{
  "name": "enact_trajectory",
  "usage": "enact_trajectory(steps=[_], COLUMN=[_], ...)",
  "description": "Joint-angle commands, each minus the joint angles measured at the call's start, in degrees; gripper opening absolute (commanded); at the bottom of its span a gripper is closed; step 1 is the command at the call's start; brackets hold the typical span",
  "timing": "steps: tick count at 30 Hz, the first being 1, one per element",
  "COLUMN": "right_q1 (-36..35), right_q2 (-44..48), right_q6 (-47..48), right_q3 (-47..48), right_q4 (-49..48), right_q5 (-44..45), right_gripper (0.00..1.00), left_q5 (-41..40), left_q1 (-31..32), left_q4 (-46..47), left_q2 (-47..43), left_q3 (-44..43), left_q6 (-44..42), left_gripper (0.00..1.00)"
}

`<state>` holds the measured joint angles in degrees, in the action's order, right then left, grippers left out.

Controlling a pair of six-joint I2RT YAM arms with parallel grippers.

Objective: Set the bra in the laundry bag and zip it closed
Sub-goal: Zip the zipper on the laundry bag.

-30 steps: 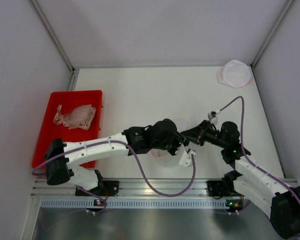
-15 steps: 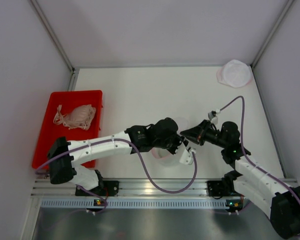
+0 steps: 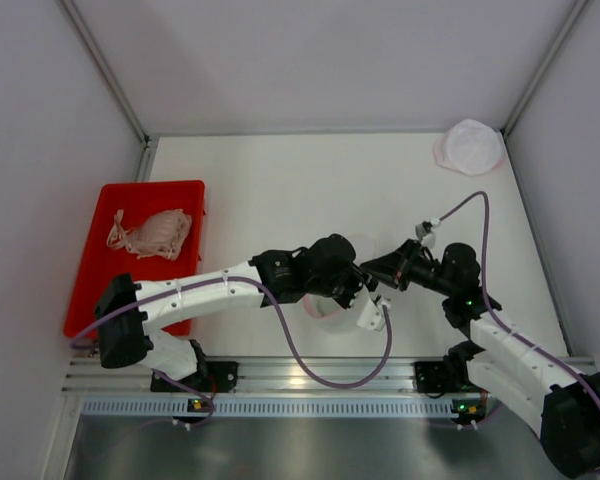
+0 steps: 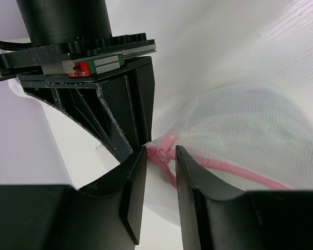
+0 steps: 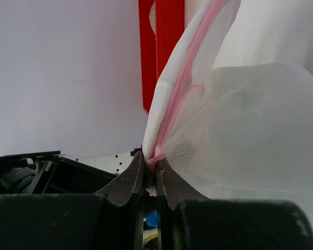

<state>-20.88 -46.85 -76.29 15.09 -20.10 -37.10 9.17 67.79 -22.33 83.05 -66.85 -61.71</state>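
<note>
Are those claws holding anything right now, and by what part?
The right gripper pinches the laundry bag by its pink zipper edge. The left gripper stands open at the zipper pull, holding nothing.

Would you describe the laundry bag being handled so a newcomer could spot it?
On the white table, look at the middle near the front edge. The laundry bag is the white mesh pouch with a pink zip, pinched by the right gripper; the other pouch lies alone in the far right corner.
</note>
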Motion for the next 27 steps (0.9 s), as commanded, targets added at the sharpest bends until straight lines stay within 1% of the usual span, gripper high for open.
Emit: enact_trajectory(steps=[1,9,15,20,24,27], right_q1=[-1.44,-1.79,-2.06,-2.23,-2.23,-2.58], right_q2=[0.62,0.18,0.18,0.27,0.01,-0.35], right_q6=[-0.44,-0.61,-1.31,-2.28,-3.86,-5.0], right_q3=[2.92,3.45,3.63,3.28,3.19,3.63], right_q4=[-2.58,-2.4,-2.14,-1.17,-1.17,-1.61], right_q5=[-0.95,-0.95,-1.31,-1.83,-2.36,-2.97], right_gripper=[0.0,0.0,0.0,0.0,0.0,0.0], left_q5=[1.38,1.73,-0.55,-1.52,-1.0,-0.91], left_q1=[0.15,0.24,0.24,0.24,0.24,0.24], left_q4=[1.06,0.53,0.62,0.62,0.71,0.97], left_q2=[-0.43,1.59,3.17,3.18,2.04,2.03], left_q3=[-2.67,-2.85,-2.32,-0.83,1.19,1.64], left_q6=[-1.57,-4.38,-6.57,-7.28,-10.43,-11.06], left_gripper=[0.34,0.31,0.3,0.3,0.32,0.33])
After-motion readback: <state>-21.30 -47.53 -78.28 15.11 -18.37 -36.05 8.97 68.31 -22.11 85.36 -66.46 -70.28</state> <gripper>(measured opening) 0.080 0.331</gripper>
